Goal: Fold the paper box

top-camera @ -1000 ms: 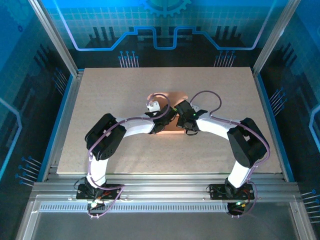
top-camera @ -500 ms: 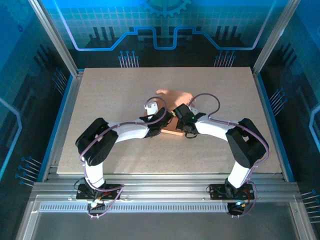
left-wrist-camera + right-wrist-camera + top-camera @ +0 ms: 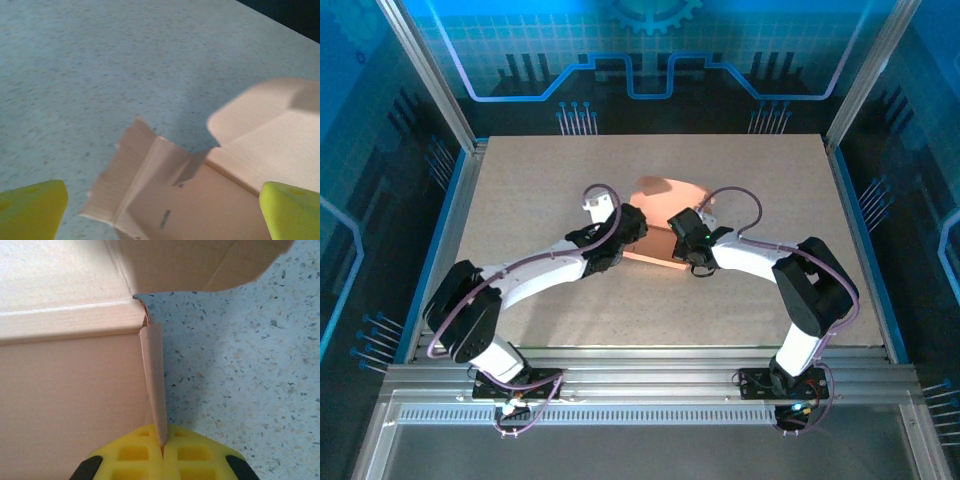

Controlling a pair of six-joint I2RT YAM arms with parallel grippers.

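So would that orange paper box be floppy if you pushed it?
Probably floppy: the paper box is thin card, and its rounded lid flap stands bowed rather than flat. It looks light, so a push would likely slide it. Its ragged end flap could crease easily.

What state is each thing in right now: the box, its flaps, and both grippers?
paper box: partly folded, lying on the table.
lid flap: open, not folded down.
end flaps: left one splayed outward, right one folded up.
left gripper: open, holding nothing.
right gripper: shut, pinching a thin side flap of the box.
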